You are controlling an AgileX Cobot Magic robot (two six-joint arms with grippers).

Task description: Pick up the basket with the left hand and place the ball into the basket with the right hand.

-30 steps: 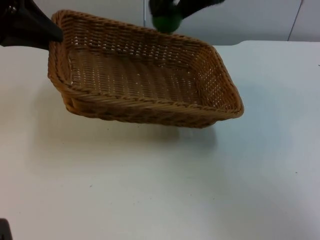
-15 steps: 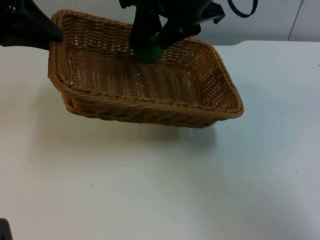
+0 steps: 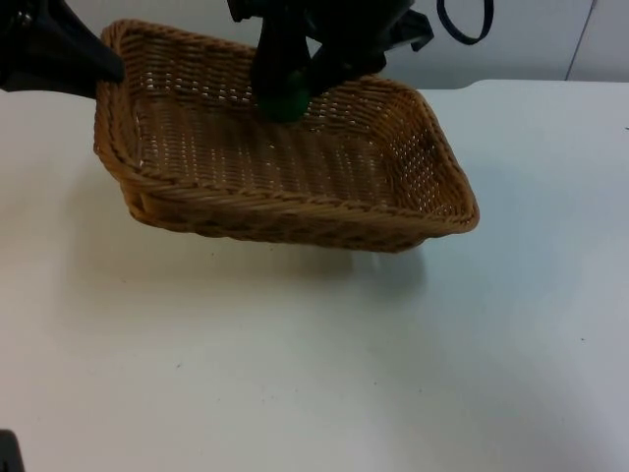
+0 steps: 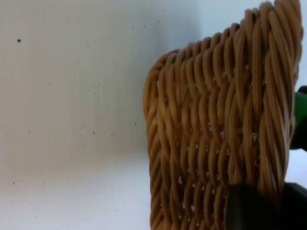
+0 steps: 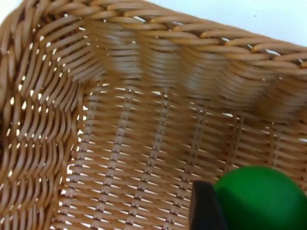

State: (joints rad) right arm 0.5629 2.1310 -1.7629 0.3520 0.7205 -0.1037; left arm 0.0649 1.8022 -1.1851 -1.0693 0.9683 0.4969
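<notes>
A brown wicker basket [image 3: 295, 206] hangs tilted above the white table, casting a shadow beneath it. My left gripper [image 3: 103, 67] is shut on its far left rim; in the left wrist view a black fingertip [image 4: 247, 206] clamps the woven wall [image 4: 211, 134]. My right gripper [image 3: 287, 96] reaches down inside the basket near its back wall, shut on the green ball [image 3: 285, 104]. In the right wrist view the ball [image 5: 261, 199] sits against a black finger [image 5: 205, 208], just above the basket's woven floor [image 5: 144, 158]. A sliver of the green ball [image 4: 301, 120] peeks past the basket's rim.
The white table [image 3: 295, 374] stretches wide in front of the basket. A grey partition wall [image 3: 531, 39] closes off the back. A small dark object [image 3: 8, 452] sits at the near left edge.
My right gripper has come down with the green ball from above the far rim into the basket. The basket and my left gripper have stayed still.
</notes>
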